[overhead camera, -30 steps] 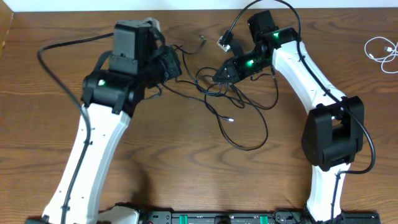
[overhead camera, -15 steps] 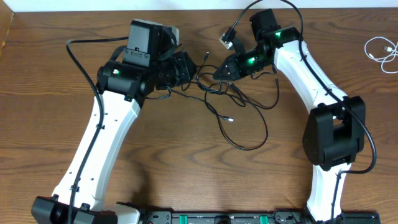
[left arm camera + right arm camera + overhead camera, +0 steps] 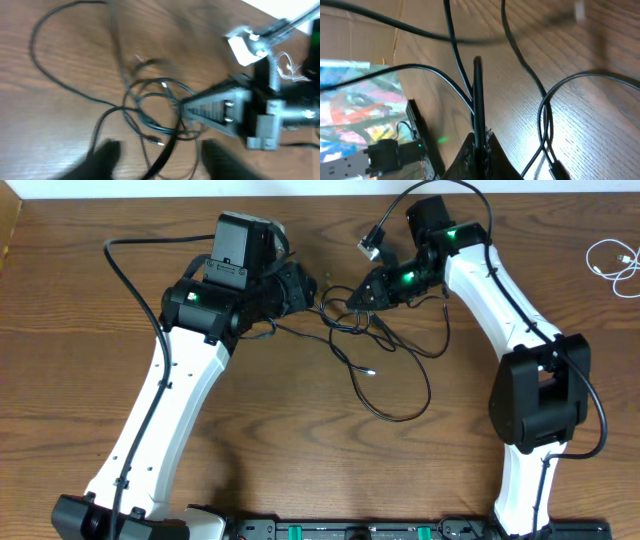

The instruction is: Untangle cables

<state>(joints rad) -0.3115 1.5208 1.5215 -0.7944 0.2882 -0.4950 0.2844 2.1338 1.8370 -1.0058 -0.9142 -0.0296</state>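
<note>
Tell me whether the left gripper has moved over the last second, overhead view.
Yes. The left gripper has moved right in the picture, closer to the black cables and to the white cable lying unmoved at far right.

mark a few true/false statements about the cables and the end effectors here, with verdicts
1. The right end effector is shut on a black cable. True.
2. The left end effector is shut. False: its fingers stand apart.
3. The white cable is part of the tangle. False: it lies alone near the right edge of the table.
4. Most of the tangle lies on the table. True.
</note>
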